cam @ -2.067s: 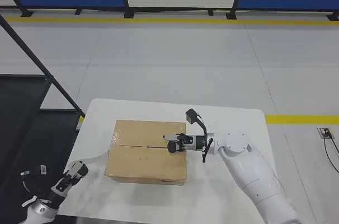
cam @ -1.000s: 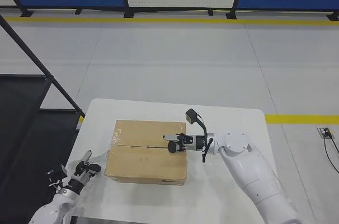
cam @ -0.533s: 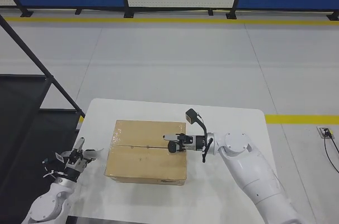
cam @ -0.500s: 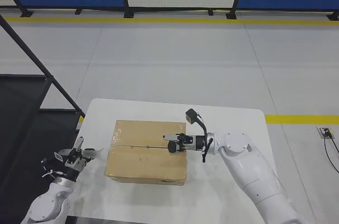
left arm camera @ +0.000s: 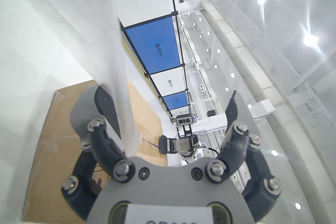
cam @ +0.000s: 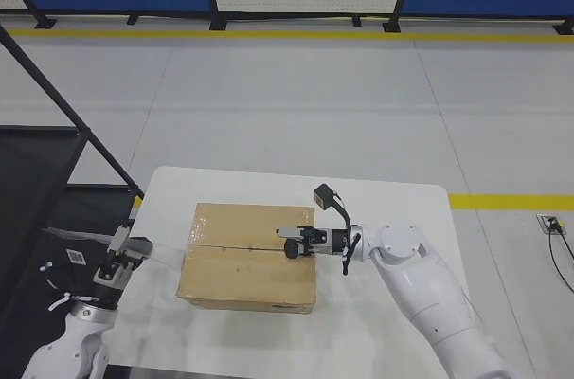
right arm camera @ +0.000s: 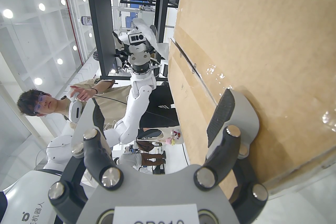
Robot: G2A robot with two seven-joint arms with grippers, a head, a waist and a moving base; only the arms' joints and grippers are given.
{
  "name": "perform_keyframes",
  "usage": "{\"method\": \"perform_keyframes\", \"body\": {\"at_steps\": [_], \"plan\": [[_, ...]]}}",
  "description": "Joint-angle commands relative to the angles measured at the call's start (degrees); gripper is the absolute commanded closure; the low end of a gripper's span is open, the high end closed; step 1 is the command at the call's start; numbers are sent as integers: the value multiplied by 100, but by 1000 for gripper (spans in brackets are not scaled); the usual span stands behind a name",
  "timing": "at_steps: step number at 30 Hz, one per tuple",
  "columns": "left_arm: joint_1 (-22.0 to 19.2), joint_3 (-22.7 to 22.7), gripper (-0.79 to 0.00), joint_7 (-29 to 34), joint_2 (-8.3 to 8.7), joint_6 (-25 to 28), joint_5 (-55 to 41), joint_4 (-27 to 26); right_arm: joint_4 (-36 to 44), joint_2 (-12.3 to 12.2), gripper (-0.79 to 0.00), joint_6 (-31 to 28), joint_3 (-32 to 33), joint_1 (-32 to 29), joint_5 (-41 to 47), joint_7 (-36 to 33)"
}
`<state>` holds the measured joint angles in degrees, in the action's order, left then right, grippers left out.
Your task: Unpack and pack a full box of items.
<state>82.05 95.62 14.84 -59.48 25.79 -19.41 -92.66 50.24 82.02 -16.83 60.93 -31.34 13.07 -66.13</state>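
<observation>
The box (cam: 247,258) sits a little left of centre on the white worktop (cam: 391,204). It is a plain brown cardboard carton, wider than it is tall. Its top flaps are down and meet in a dark seam that runs the length of the lid. From the right wrist view the lid shows glossy patches near the seam, and a few small dark marks dot the seam line. A broad paler band runs alongside it.

The right gripper (cam: 289,242) lies over the lid at the right end of the seam. Its jaws are spread, with one finger lying on the cardboard just beside the seam. The other finger is held apart from it in the air, and nothing is between them.

The left gripper (cam: 124,254) is off the box's left end, at the worktop's left edge. A pale, see-through strip (cam: 164,248), tape by the look of it, stretches from the left end of the seam to this gripper and past it. In the left wrist view the jaws stand wide apart. The strip runs across one finger pad (left arm camera: 105,107) rather than being pinched between the two.
</observation>
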Motion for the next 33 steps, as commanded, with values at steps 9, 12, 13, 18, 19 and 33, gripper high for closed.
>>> {"method": "perform_keyframes", "body": {"at_steps": [9,12,13,18,19,33], "plan": [[323,167,-785,-115,-31,42,449,-711,0,0,-785,0,0,0,0,0],[314,114,-785,-116,-45,35,627,-826,0,0,-785,0,0,0,0,0],[305,92,-785,-113,-50,38,692,-863,0,0,-785,0,0,0,0,0],[238,-64,-785,-191,-80,15,1127,-996,0,0,-785,0,0,0,0,0],[208,-103,-785,-206,-86,-3,1218,-1007,0,0,-785,0,0,0,0,0],[-439,-729,-785,-138,-173,-323,1945,-767,670,-107,-785,-72,109,-386,-91,-57]]}}
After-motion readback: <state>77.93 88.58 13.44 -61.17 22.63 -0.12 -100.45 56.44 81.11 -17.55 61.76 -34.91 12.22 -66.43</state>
